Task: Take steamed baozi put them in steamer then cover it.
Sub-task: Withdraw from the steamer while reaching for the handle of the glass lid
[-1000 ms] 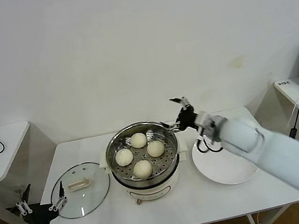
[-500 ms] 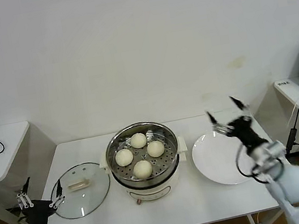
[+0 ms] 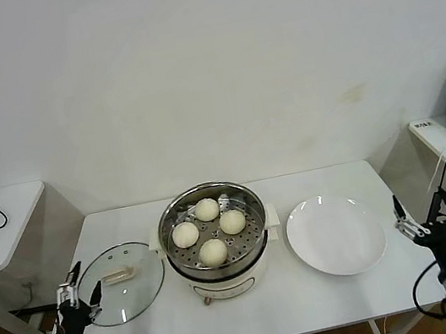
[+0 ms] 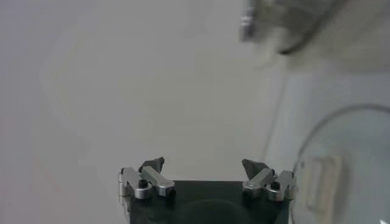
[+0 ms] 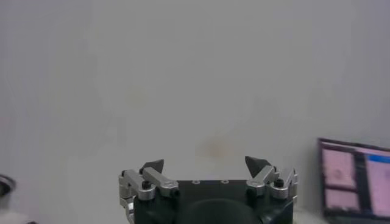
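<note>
Nearest the viewer, the left end effector [image 3: 72, 297] stands at the near-left corner of the bench [image 3: 331, 303], jaws spread wide and empty, just beside the near-left rim of the cover [image 3: 121, 283]. The right end effector [image 3: 432, 224] stands off the near-right corner of the bench, likewise open and empty, apart from the bare white plate [image 3: 335, 235].

The cover lies flat on the bench to the left of the steamer [image 3: 216, 241], its cream handle [image 3: 118, 275] uppermost; the left wrist view shows the same handle [image 4: 319, 182] off to the right of the open fingertips [image 4: 153, 164].

At mid-bench, all four steamed baozi [image 3: 213, 252] sit on the perforated tray inside the steamer, and none is on the plate.

Judged from this layout, the loading step is complete and the covering step is in hand. The next move appears to call for the left end effector to close on the handle, lift the cover clear, carry it rightward and seat its rim squarely on the pot.
</note>
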